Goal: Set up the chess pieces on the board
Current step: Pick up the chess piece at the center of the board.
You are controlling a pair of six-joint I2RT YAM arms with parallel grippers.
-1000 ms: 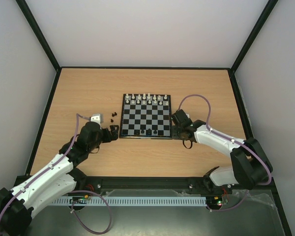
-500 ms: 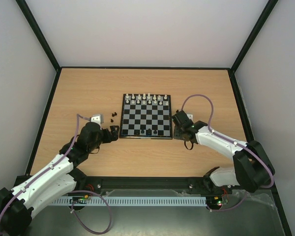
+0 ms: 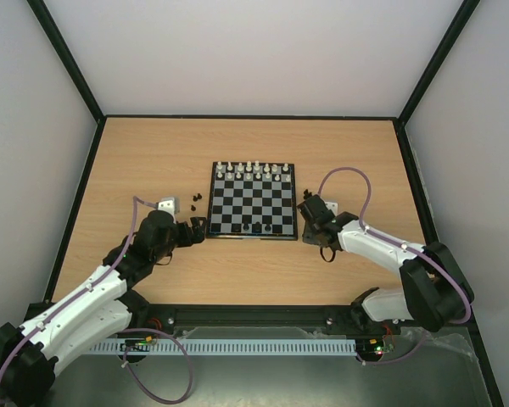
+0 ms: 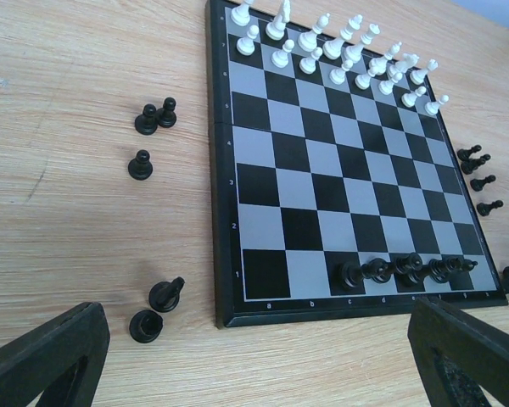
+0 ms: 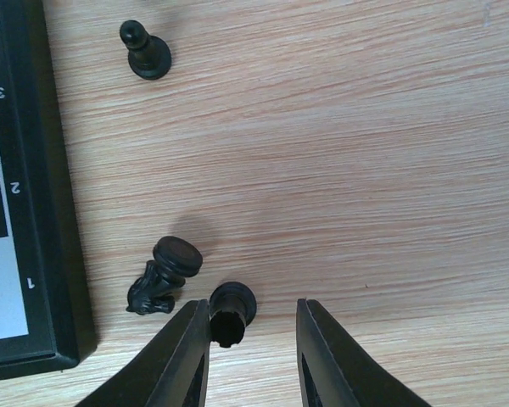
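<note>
The board (image 3: 253,206) lies mid-table, with several black chess pieces (image 4: 403,270) standing on its near row. My left gripper (image 4: 254,339) is open wide just before the board's near left corner (image 4: 219,315), holding nothing. Two black pieces (image 4: 157,307) sit beside that corner, and three more (image 4: 146,127) farther up the left side. My right gripper (image 5: 253,312) is open and low over the table, right of the board's edge (image 5: 34,170). A black rook-like piece (image 5: 232,312) stands against its left finger (image 5: 182,356). A fallen knight (image 5: 161,275) lies beside the rook, and a pawn (image 5: 144,52) stands farther off.
White pieces (image 3: 253,171) fill the board's two far rows. More black pieces (image 4: 477,170) lie on the wood along the board's right side. Black-framed walls (image 3: 85,195) enclose the tabletop on three sides.
My right arm has shifted slightly to the right, away from the board's right edge. The left arm has not moved.
</note>
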